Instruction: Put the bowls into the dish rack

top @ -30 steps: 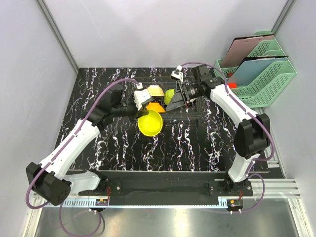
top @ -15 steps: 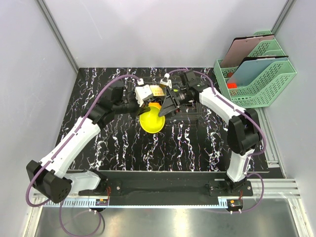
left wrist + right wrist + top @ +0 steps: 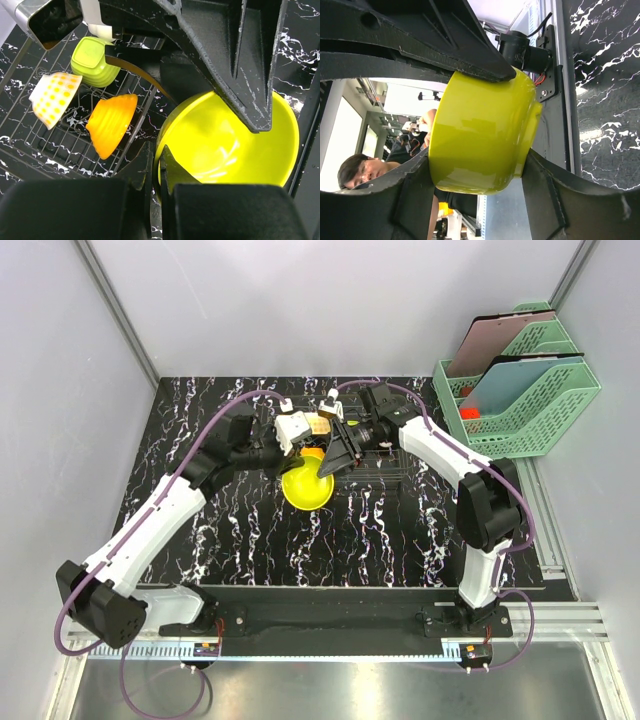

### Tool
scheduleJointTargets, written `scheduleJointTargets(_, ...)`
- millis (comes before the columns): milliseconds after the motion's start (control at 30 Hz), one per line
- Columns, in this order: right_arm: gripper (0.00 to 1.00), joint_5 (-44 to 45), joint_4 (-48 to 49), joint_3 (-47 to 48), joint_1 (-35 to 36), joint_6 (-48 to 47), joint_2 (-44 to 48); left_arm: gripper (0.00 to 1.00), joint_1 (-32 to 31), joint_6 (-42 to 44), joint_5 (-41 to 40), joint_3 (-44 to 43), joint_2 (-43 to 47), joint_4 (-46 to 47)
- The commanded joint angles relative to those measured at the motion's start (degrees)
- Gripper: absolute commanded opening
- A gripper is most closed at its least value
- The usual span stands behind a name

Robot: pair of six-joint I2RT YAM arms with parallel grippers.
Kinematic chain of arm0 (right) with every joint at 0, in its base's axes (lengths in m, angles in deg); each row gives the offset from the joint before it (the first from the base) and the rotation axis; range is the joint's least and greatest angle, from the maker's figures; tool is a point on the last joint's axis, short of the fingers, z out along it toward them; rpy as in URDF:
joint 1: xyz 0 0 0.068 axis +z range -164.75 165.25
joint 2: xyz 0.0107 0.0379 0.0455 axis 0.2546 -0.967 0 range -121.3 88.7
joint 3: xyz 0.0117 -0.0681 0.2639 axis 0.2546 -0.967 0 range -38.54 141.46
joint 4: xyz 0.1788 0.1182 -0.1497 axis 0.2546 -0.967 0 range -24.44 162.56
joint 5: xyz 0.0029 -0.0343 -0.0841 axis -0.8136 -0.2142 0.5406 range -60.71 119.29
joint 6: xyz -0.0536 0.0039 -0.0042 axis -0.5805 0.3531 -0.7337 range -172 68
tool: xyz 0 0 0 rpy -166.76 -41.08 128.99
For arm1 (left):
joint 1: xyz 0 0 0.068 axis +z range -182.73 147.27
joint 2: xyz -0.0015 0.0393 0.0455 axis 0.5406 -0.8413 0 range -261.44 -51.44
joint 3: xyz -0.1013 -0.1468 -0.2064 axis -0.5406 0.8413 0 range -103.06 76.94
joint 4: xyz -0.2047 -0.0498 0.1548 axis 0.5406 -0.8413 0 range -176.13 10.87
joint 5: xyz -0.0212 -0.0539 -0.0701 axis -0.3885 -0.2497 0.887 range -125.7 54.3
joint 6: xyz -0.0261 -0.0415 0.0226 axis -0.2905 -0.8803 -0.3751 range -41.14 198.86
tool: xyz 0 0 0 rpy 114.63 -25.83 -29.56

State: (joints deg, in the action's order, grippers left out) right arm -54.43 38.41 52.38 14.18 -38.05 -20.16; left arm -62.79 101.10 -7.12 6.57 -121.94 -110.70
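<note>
Left gripper [image 3: 157,151] is pressed together on the rim of the yellow bowl [image 3: 227,150], with one finger set inside the rim and the other outside it. The bowl is held clear of the black marbled table [image 3: 240,530], mouth upward and slightly tilted, just beside the near edge of the dish rack [image 3: 35,131].

Right gripper [image 3: 333,458] is placed around the same bowl from the opposite side. In the right wrist view the bowl's outer wall and foot are seen between the two fingers, and the left gripper's finger is laid against the wall. Whether the bowl is clamped by the right gripper cannot be told.

Three bowls are located inside the rack. The lime green bowl [image 3: 95,61] is turned with its base towards the left wrist camera. The cream chequered bowl [image 3: 54,97] is tipped on its side next to it. The orange bowl [image 3: 111,125] is laid on its side nearest the yellow bowl, apart from it.
</note>
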Motion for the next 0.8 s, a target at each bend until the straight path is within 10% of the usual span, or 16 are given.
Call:
scheduleJointTargets(0,0.42,-9.09,3.9,0.5,0.51,2.82,0.93,0.0,-0.43,-0.18,0.78,-1.7,0.63,4.41)
scheduleJointTargets(133,0.26,-10.41,8.13,-1.0,0.43,6.43,0.93,0.01,-0.43,-0.18,0.34,-1.44,0.54,4.41)
scheduleJointTargets(333,0.07,-9.0,10.59,-1.53,0.43,8.02,0.84,0.99,0.0,-0.62,-1.5,-1.88,0.71,4.68)
scheduleJointTargets(633,0.0,-0.75,9.98,0.92,-3.61,7.84,2.07,0.99,15.19,-2.11,2.96,-0.21,5.98,4.68)
scheduleJointTargets(767,0.0,16.53,-16.1,12.77,-6.78,-15.78,0.32,0.99,22.14,-1.76,5.43,4.44,9.32,4.59)
